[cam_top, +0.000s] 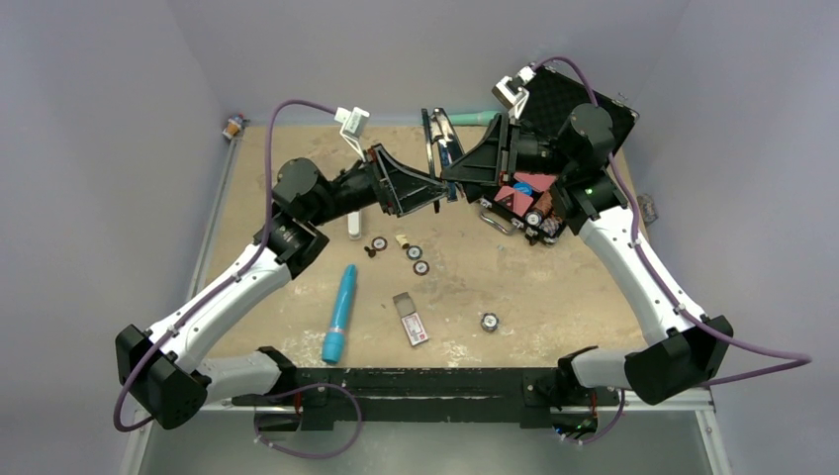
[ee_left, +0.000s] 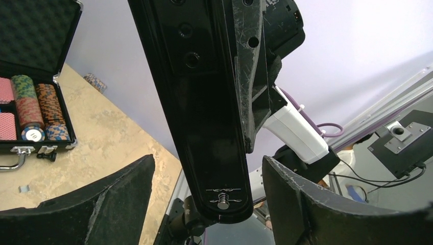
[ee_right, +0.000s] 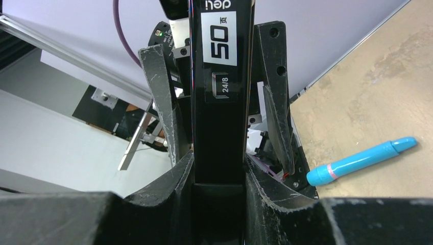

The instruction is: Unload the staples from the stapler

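The right gripper [ee_right: 219, 171] holds the stapler [ee_right: 219, 102] in the air above the far middle of the table [cam_top: 564, 297], jaws clamped on its sides. The left gripper [ee_left: 207, 166] faces it, jaws apart on either side of the stapler's free end, not touching.

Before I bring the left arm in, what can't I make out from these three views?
- Staples: no view shows inside the stapler; both wrist views show only its outer faces.
- Top view: the right fingers and left fingers cover part of the stapler.
- Left wrist view: the stapler's far end is cut off by the top edge.
- Top view: the small round pieces are too small to identify.
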`<action>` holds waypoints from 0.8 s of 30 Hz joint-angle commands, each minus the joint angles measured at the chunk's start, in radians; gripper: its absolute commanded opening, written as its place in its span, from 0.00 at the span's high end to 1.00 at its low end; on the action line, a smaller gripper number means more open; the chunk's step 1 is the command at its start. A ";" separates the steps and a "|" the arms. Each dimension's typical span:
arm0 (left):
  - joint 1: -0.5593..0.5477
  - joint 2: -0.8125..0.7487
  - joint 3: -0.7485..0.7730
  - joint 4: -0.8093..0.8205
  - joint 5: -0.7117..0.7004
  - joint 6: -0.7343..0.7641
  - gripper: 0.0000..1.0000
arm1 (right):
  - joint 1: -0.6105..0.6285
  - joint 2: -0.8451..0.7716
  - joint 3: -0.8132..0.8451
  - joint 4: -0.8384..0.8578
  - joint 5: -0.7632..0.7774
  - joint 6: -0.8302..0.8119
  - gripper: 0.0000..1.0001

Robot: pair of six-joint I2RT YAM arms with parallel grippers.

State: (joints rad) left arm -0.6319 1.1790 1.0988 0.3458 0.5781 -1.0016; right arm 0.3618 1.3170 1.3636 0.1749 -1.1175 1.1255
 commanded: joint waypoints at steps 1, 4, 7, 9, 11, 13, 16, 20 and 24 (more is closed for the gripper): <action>-0.021 0.015 0.059 0.023 -0.015 0.034 0.21 | 0.010 -0.020 0.062 0.090 0.015 0.007 1.00; -0.028 0.028 0.077 0.013 -0.011 0.034 0.22 | 0.013 -0.019 0.058 0.090 0.020 0.004 1.00; -0.032 0.036 0.085 0.005 -0.010 0.036 0.25 | 0.014 -0.021 0.053 0.089 0.021 0.000 1.00; -0.032 0.036 0.085 -0.003 -0.011 0.041 0.30 | 0.015 -0.023 0.052 0.088 0.022 -0.002 1.00; -0.033 0.035 0.086 -0.010 -0.009 0.041 0.40 | 0.015 -0.026 0.048 0.086 0.022 -0.008 1.00; -0.033 0.035 0.085 -0.015 -0.004 0.041 0.52 | 0.015 -0.025 0.043 0.081 0.021 -0.015 1.00; -0.033 0.034 0.092 -0.041 0.009 0.045 0.79 | 0.015 -0.026 0.028 0.078 0.021 -0.024 1.00; -0.033 0.026 0.110 -0.129 0.017 0.066 1.00 | 0.015 -0.031 0.007 0.077 0.014 -0.051 1.00; -0.032 0.004 0.119 -0.226 -0.008 0.090 1.00 | 0.013 -0.036 0.005 -0.007 0.009 -0.128 0.58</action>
State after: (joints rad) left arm -0.6624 1.2133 1.1736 0.2226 0.5755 -0.9794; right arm 0.3721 1.3170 1.3567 0.1875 -1.1103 1.0599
